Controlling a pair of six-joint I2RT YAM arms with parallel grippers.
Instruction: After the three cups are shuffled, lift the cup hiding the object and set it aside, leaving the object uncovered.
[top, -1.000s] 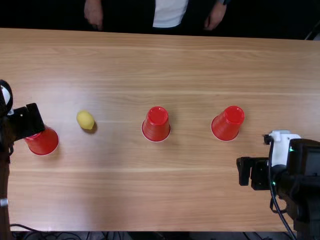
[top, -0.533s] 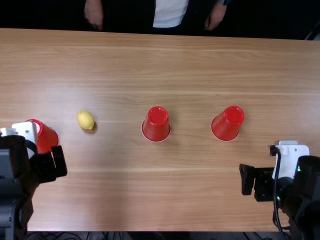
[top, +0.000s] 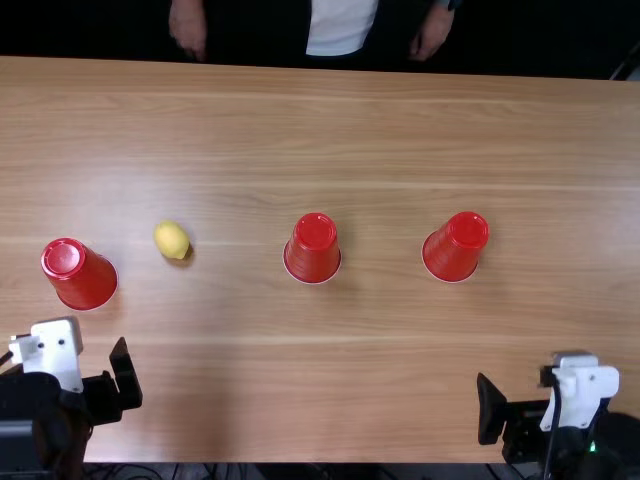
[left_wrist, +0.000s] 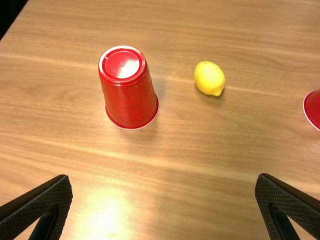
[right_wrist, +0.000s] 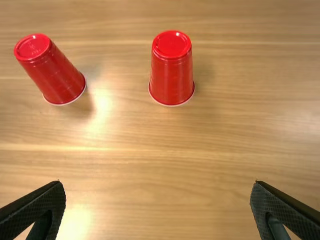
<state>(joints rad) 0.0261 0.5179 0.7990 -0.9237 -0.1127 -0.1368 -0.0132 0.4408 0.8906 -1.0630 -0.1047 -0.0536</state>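
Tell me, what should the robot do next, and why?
Probably nothing more than resting both arms at the near edge. The lemon lies uncovered, apart from the left cup set upside down beside it, and the left gripper and right gripper are open and empty. The middle cup and right cup look best left alone.

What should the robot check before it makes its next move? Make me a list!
1. Is the lemon uncovered on the table: ok.
2. Is the left cup standing upside down beside the lemon, not touching it: ok.
3. Are the middle cup and the right cup upside down and apart from each other: ok.
4. Is the left gripper open and holding nothing: ok.
5. Is the right gripper open and holding nothing: ok.
6. Is anything hidden under the other two cups: cannot tell.
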